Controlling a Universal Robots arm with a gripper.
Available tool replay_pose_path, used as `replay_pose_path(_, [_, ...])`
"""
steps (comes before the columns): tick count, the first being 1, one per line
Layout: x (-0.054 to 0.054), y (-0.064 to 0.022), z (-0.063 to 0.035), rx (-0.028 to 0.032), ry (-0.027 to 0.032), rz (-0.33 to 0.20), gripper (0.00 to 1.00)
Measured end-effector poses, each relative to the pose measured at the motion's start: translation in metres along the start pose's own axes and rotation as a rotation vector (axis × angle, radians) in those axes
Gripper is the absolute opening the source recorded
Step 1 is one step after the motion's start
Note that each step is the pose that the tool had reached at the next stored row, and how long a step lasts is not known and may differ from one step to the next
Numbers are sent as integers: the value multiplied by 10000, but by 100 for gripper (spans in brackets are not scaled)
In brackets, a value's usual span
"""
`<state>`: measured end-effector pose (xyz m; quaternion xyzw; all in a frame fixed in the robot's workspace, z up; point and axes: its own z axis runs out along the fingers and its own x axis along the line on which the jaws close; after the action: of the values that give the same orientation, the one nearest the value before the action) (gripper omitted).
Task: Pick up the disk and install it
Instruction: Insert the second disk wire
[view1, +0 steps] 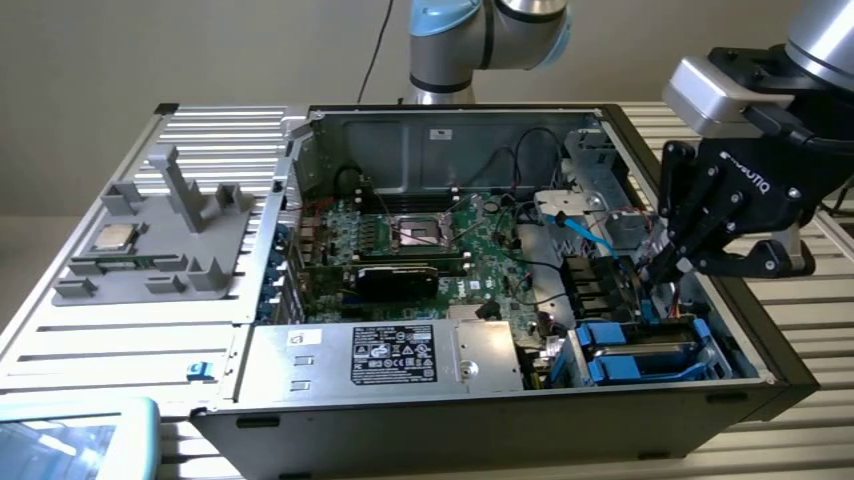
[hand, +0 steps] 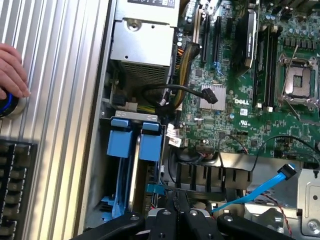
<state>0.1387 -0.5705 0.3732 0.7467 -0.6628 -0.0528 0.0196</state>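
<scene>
Hovering: claw (view1: 663, 268) pinched shut, empty, above disk (view1: 641, 352) seated in bay; descending could snag blue cable (view1: 577, 226).

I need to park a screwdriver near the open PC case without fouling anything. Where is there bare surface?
The ribbed table is bare between the grey fixture tray and the case's power supply. Inside the case it is crowded: the motherboard, cables, the blue drive carriers, and the shut gripper just above them.
</scene>
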Motion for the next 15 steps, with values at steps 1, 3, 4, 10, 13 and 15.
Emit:
replay_pose_path(1, [0,0,0,0,-44,-125,11])
replay_pose_path(3, [0,1,-1,-1,-129,-386,11])
replay_pose_path(4, [0,0,0,-2,-165,-524,11])
replay_pose_path(10, [0,0,-1,-23,-326,-1402,11])
replay_pose_path(13, [0,0,0,-30,-410,-1822,11])
replay_pose_path(15, [0,0,-1,-35,-472,-2108,11])
